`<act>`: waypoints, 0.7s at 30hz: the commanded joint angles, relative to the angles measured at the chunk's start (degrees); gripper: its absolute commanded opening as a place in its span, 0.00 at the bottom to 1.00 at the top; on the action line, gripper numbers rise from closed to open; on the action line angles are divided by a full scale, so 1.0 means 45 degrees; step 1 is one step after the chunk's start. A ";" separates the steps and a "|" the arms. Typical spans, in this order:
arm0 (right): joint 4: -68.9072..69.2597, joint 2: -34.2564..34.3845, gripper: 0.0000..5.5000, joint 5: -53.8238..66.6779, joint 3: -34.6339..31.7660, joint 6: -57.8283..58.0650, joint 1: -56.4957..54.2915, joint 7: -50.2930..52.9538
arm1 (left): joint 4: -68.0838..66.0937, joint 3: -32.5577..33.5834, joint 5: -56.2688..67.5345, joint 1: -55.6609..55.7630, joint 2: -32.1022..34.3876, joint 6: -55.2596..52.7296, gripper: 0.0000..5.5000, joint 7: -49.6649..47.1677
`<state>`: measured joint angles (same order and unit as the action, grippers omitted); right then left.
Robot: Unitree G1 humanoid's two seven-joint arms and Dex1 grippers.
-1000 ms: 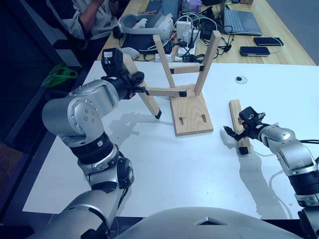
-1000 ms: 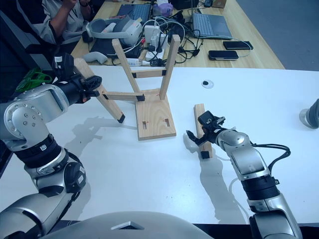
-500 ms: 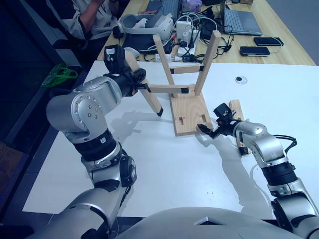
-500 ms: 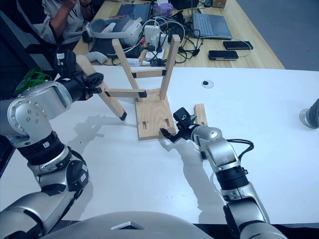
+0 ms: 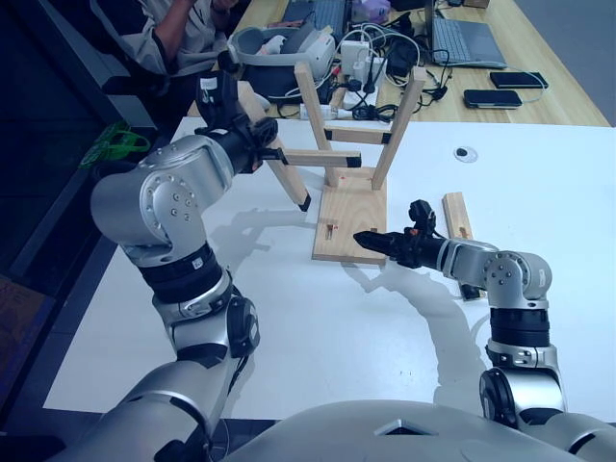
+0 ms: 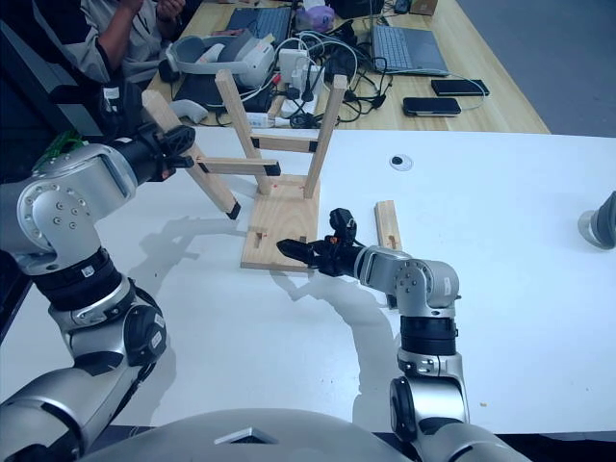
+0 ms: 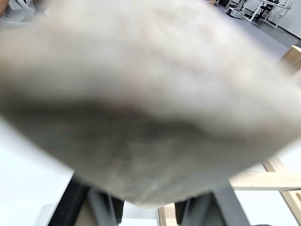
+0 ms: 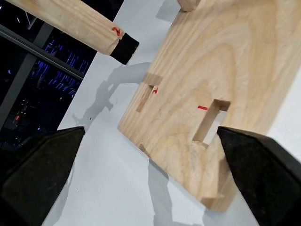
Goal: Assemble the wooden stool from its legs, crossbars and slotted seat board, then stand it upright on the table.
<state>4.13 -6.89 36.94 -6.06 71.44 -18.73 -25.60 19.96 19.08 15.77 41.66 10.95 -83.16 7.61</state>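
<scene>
The slotted seat board [image 5: 348,226] lies flat on the white table [image 5: 289,318]. Two legs [image 5: 313,120] [image 5: 395,130] stand up from its far end, joined by a crossbar [image 5: 354,136]. A second crossbar [image 5: 322,157] runs left to a third leg [image 5: 289,183], which slants above the table. My left gripper [image 5: 252,142] is shut on that leg's upper end; the wood [image 7: 141,94] sits right against the left wrist camera. My right gripper [image 5: 371,243] is open at the board's near edge, with the board's corner [image 8: 211,188] between its spread fingers [image 8: 42,174]. A loose leg [image 5: 454,217] lies to the right.
Behind the table is a wooden desk [image 5: 539,106] with a headset [image 5: 279,43], cables, a laptop and phones. A small round disc [image 5: 466,153] lies on the table's far right. A grey object [image 6: 602,221] stands at the right edge. The table's near half is bare.
My right gripper moved left from the loose leg to the seat board's near edge. The board and its legs turned and shifted left. My left gripper, holding the leg, rose slightly.
</scene>
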 commanded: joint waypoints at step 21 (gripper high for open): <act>0.0701 -0.1817 0.98 -0.1893 -0.1714 -0.3464 0.0709 0.2199 | 0.4385 0.2587 0.0418 -0.2672 -0.3340 -0.2073 0.19 -0.1062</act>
<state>6.50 -14.37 28.77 -13.20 56.18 -16.02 -16.46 38.80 31.82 17.32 31.67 -4.83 -91.67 3.06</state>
